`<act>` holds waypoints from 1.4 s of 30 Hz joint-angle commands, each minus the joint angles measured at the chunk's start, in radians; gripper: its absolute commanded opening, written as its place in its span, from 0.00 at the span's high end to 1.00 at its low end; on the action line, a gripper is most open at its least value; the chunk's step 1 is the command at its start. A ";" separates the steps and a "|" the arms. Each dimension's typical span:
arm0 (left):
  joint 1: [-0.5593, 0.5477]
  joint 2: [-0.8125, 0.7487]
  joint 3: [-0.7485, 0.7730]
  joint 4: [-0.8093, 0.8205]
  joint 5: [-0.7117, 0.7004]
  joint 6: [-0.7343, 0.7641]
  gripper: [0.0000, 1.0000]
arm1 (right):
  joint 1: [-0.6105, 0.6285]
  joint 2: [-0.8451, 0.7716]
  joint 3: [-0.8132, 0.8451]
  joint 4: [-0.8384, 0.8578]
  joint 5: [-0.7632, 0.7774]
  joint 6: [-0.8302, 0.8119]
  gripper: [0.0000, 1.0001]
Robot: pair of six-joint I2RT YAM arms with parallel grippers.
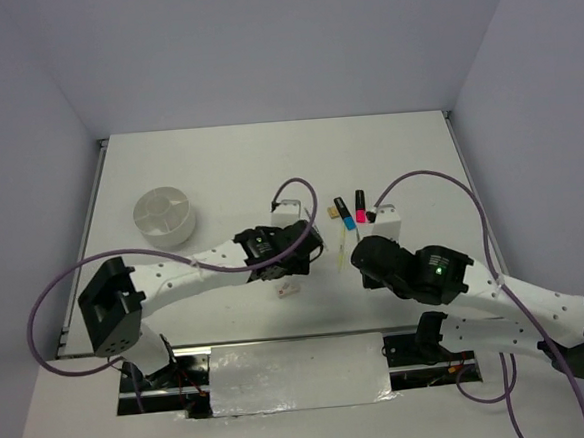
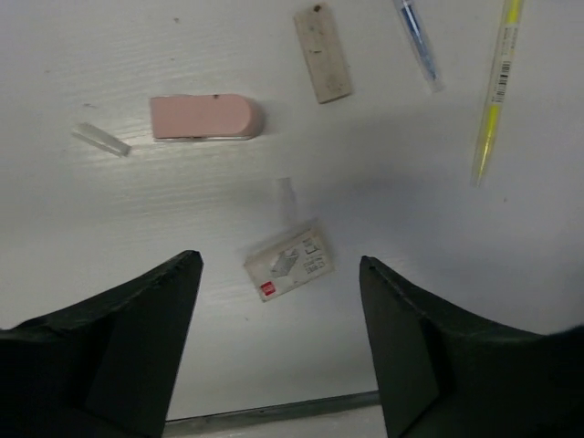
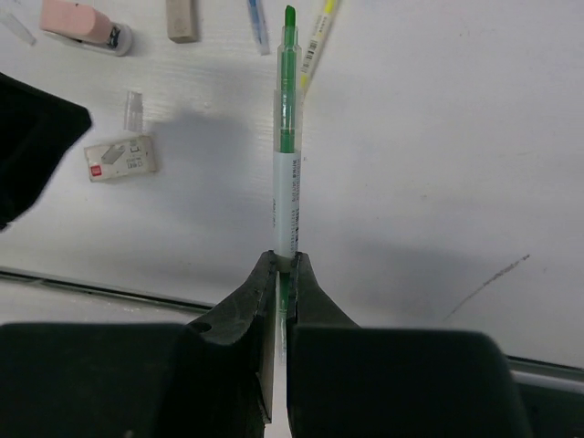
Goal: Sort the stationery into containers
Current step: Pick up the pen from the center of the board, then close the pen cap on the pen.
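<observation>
Right fingers (image 3: 239, 315): clamped on green pen (image 3: 286, 164), which points to twelve o'clock.
Left fingers (image 2: 137, 338): apart, over labelled eraser (image 2: 289, 264).
Pink stapler (image 2: 203, 118): at its eleven o'clock.
Tub (image 1: 166, 215): table's (image 1: 268, 161) ten o'clock, well apart.

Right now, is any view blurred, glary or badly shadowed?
Top external: evenly lit, sharp, round white plastic tub clear. Left wrist: small white labelled packet sharp, soft shadow beside it; open left gripper's black fingers nearly featureless. Right wrist: green clear-barrelled pen crisp in the right gripper, soft shadow to its left.
</observation>
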 commanded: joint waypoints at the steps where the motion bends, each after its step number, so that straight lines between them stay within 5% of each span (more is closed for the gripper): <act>1: -0.047 0.075 0.067 -0.019 -0.106 -0.125 0.21 | -0.004 -0.054 0.036 -0.077 0.046 0.028 1.00; 7: -0.048 0.164 0.056 0.043 -0.084 -0.172 0.31 | -0.004 -0.085 0.020 -0.110 0.049 0.034 1.00; 42: 0.018 0.270 -0.085 0.208 -0.021 -0.194 0.45 | -0.003 -0.099 -0.006 -0.060 0.013 -0.015 1.00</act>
